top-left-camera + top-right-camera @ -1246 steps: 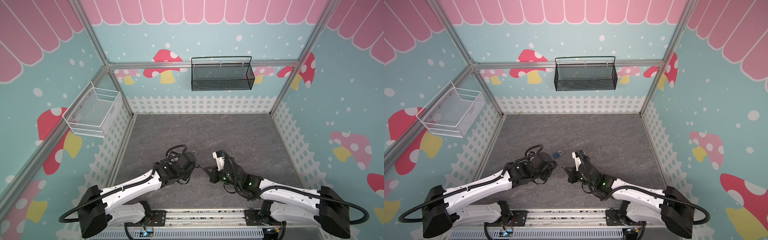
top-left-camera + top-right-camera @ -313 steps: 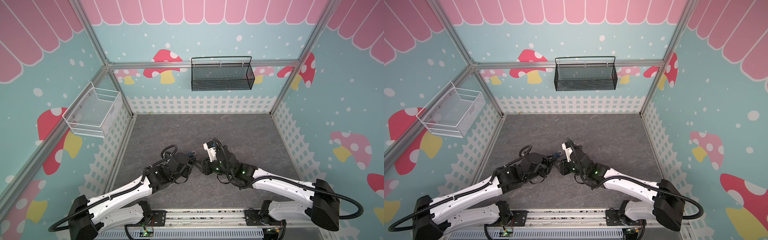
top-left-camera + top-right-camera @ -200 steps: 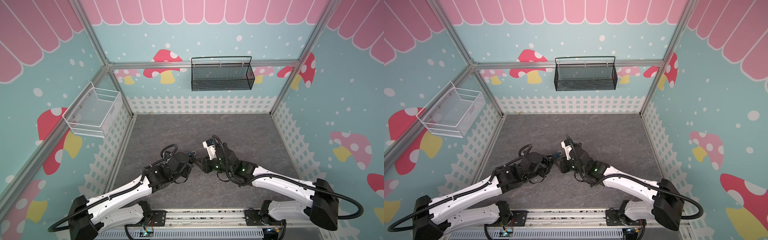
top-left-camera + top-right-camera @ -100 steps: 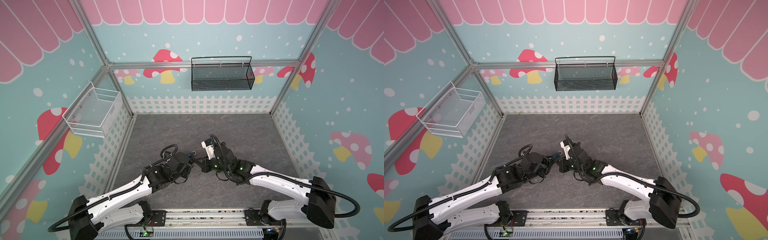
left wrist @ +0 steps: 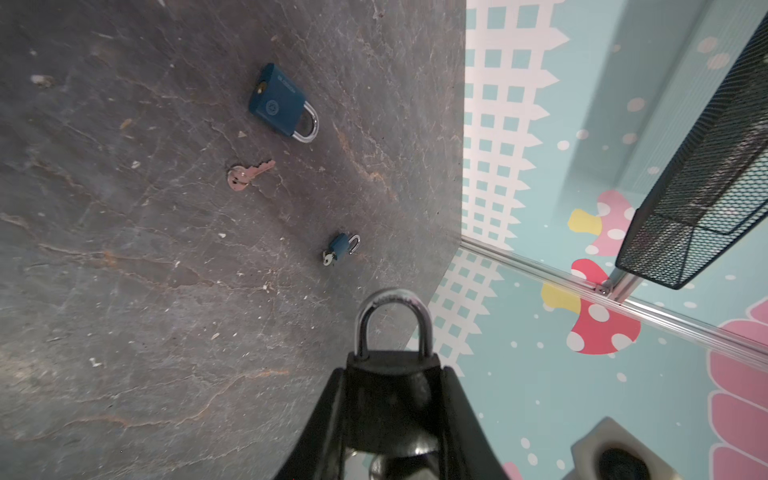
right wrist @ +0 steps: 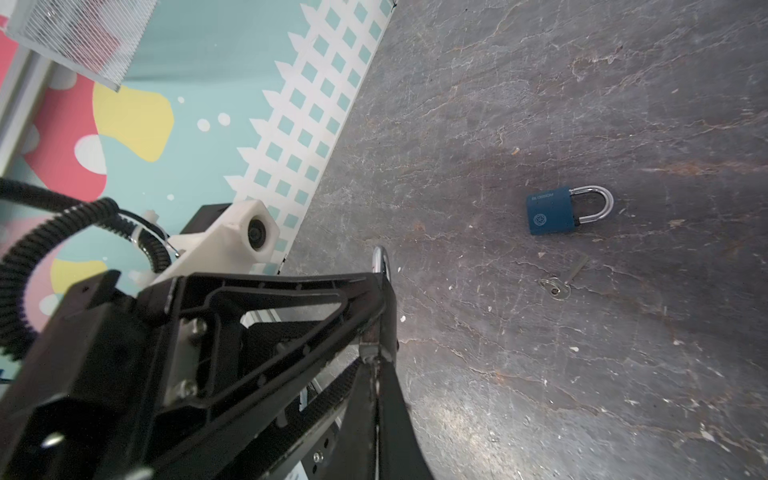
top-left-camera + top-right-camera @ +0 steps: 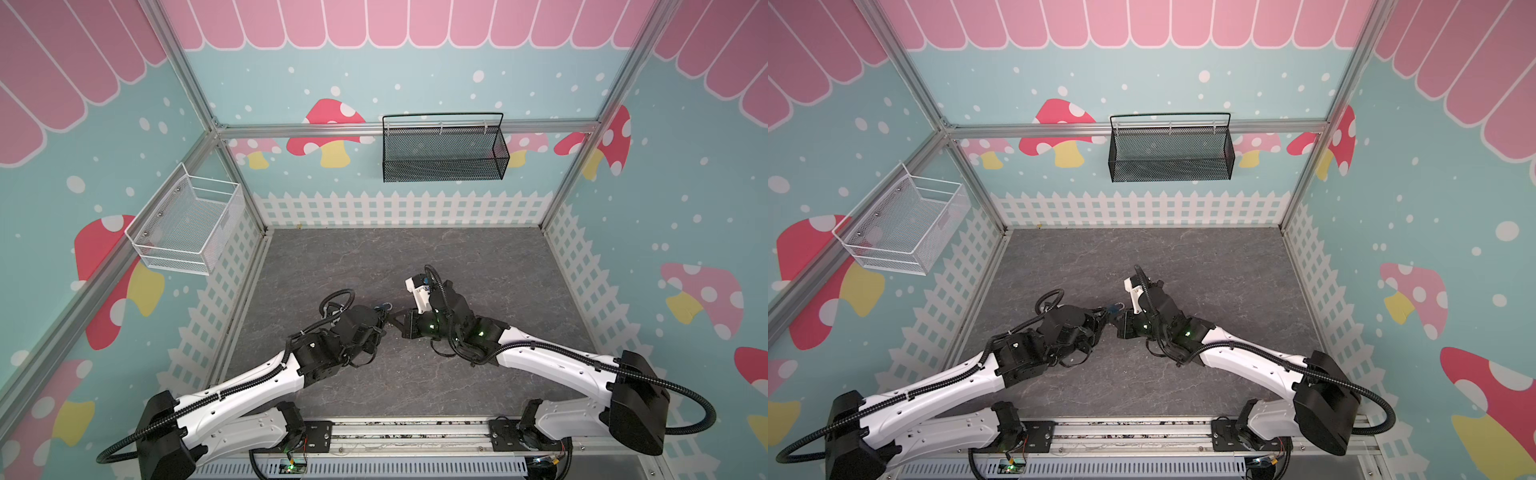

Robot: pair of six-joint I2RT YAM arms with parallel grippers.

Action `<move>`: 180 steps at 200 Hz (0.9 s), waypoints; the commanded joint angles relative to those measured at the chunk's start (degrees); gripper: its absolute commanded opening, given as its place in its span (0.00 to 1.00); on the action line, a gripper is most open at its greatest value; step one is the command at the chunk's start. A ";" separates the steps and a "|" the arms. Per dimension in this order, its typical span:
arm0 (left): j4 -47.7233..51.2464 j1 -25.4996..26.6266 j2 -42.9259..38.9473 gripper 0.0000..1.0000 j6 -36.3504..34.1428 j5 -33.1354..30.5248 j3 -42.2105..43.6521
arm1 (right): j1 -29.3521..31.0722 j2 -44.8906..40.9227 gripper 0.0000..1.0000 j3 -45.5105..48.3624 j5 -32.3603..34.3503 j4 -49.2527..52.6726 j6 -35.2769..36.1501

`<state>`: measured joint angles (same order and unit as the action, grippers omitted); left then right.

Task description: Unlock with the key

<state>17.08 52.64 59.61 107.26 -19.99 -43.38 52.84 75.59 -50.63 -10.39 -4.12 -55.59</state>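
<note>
**Right gripper** (image 6: 376,365): the fingers are pressed together, pinching a thin silvery key (image 6: 369,348) at their tips. The key meets the underside of the padlock (image 5: 390,297) carried by the left gripper (image 5: 392,374). How deep it sits cannot be determined.

**Left gripper:** the fingers are partly closed and clamped against both sides of the padlock's dark body. The steel shackle projects past the fingertips, with both legs seated in the body.

**Position:** in both top views the two grippers meet tip to tip over the front middle of the worktop (image 7: 478,266).

**Worktop beyond the grippers:**
- A larger blue padlock (image 5: 280,104) lies flat with its shackle closed.
- A loose key (image 5: 245,176) lies near that padlock, not touching it.
- A small blue padlock (image 5: 341,248) lies apart from both, with a key head showing at its base.

**Walls:** a black mesh basket (image 7: 442,151) hangs on the rear wall and a white wire basket (image 7: 187,228) on the left wall. Both are well apart from the grippers.
</note>
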 commanded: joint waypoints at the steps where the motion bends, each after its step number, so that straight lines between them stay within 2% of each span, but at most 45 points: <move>1: -12.75 0.62 -0.42 0.00 -0.62 -0.65 1.00 | 0.88 0.30 0.00 0.27 -8.04 -8.09 -7.48; 61: -19.55 0.71 -0.30 0.00 -1.18 -2.51 3.02 | -1.41 -1.42 0.00 6.59 -9.76 -21.06 -22.63; 115: -22.87 0.71 0.42 0.00 -2.37 -3.13 2.97 | -1.82 -2.28 0.00 9.54 -7.98 -25.27 -29.20; 180: -14.73 0.62 -0.77 0.00 -5.40 -4.52 0.13 | -1.85 -5.28 0.00 7.92 -2.53 -18.96 -20.19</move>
<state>2.00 52.93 59.66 104.09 -24.43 -39.83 49.47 73.12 -41.85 -11.51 -23.81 -79.13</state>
